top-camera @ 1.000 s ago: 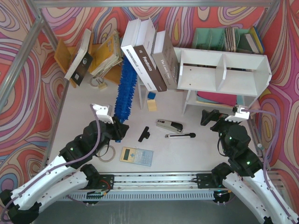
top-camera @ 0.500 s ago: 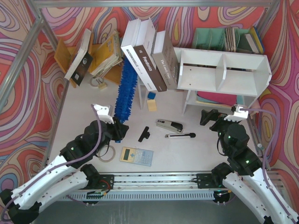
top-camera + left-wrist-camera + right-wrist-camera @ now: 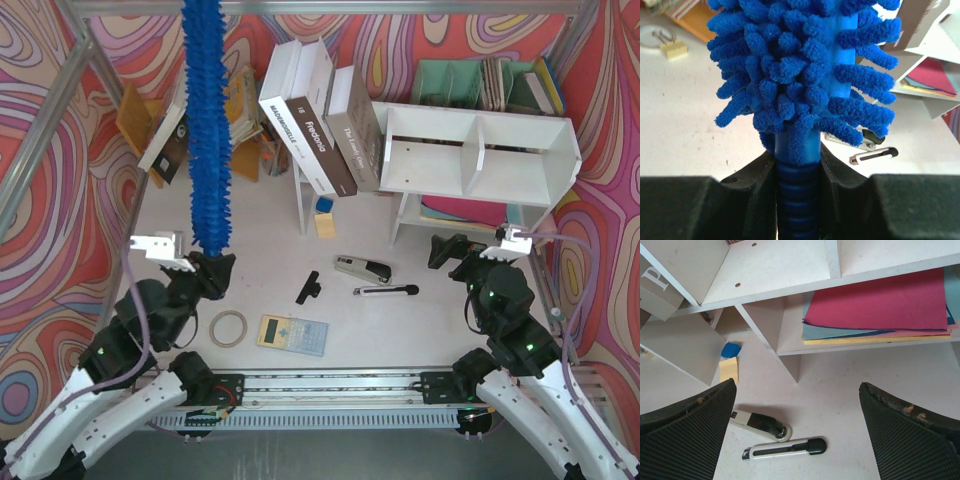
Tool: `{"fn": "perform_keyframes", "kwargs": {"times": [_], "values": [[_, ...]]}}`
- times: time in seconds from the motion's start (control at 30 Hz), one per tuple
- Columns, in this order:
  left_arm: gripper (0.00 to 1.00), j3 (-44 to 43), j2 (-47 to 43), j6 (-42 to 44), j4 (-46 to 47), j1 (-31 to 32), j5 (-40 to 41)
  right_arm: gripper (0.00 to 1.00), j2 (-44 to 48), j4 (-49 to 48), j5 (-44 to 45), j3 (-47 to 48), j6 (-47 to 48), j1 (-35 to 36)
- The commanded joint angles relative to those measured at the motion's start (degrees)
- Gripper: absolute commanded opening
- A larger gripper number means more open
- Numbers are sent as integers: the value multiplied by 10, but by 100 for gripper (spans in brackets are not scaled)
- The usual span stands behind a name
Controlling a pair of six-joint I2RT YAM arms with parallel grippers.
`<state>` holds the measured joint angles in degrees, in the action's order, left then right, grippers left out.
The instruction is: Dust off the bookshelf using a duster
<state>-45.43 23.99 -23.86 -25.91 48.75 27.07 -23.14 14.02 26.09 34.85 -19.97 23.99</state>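
1. Carrying everything, the table (image 3: 270, 215) has the arms bolted along its near edge, so each arm works its own half.
2. Toward the far right corner stands the bookshelf (image 3: 480, 150), white, with its two box compartments open toward the arms and seemingly bare. Coloured sheets (image 3: 875, 305) lie stacked in its lower tier. The duster is nowhere near its surfaces, so I judge the dusting not yet begun.
3. Over the left half of the table, well apart from the shelf, the duster (image 3: 207, 130) stands upright. Its fluffy head runs out of the overhead view at the far edge. Held this high, it clears the leaning books (image 3: 315, 120) between it and the shelf, which likely makes a swing to the right easier.
4. The left gripper (image 3: 210, 268) is clamped tight on the duster's ribbed handle just under the fluff. The wrist view shows both fingers pressed against it.
5. The right gripper (image 3: 452, 252) hovers just in front of the shelf, toward the right edge. Its jaws are spread wide and hold nothing, and it looks parked out of the way.
6. A stapler (image 3: 362, 268) and a utility knife (image 3: 386, 291) lie loose mid-table, under the likely path.
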Motion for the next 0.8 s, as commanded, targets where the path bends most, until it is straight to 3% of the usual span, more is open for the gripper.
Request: {"fn": "perform_keyframes", "kwargs": {"times": [0.0, 0.3, 0.5, 0.77], "values": [[0, 7, -51, 89, 84, -1, -49, 99, 8, -8, 7, -5, -5, 0], [0, 96, -68, 109, 257, -1, -190, 99, 3, -5, 7, -4, -6, 0], [0, 162, -37, 116, 386, -1, -226, 99, 1, -5, 5, -4, -6, 0], [0, 210, 15, 117, 454, 0, -270, 99, -14, -6, 2, -2, -4, 0]]}}
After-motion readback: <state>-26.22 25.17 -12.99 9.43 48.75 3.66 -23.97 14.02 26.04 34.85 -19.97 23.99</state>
